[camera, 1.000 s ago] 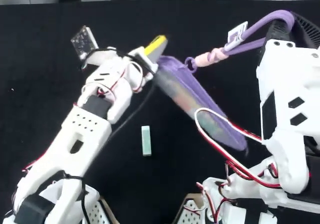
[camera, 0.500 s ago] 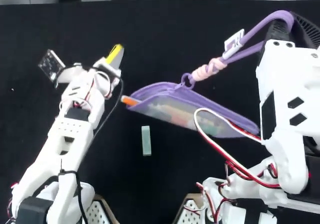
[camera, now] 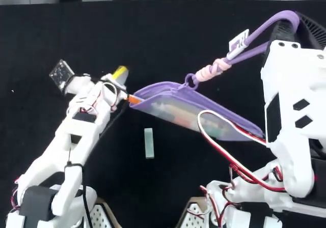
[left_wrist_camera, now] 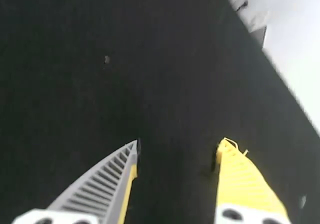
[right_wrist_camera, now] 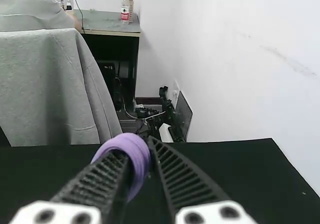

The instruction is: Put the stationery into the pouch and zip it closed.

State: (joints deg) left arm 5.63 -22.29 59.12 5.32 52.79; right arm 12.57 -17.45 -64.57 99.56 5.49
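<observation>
A purple see-through pouch (camera: 196,112) hangs tilted above the table by its purple strap (camera: 272,25), with stationery inside. An orange pen tip (camera: 133,100) pokes out of its open left end. My right gripper (right_wrist_camera: 139,154) is shut on the strap (right_wrist_camera: 131,156), holding the pouch up. My left gripper (camera: 120,77) is just left of the pouch's mouth, near the orange tip. In the left wrist view it (left_wrist_camera: 177,151) is open with nothing between its fingers. A pale green eraser (camera: 148,143) lies on the black table below the pouch.
The right arm's white body (camera: 295,111) stands at the right edge, with red and white wires (camera: 224,146) looping in front of the pouch. A pink coiled charm (camera: 213,67) and a white tag (camera: 239,39) hang on the strap. A grey cloth (right_wrist_camera: 45,84) is behind the table.
The left gripper pulled away left from the pouch's mouth, then came back close to it. The pouch swung from steeply tilted to flatter, with the orange tip now showing.
</observation>
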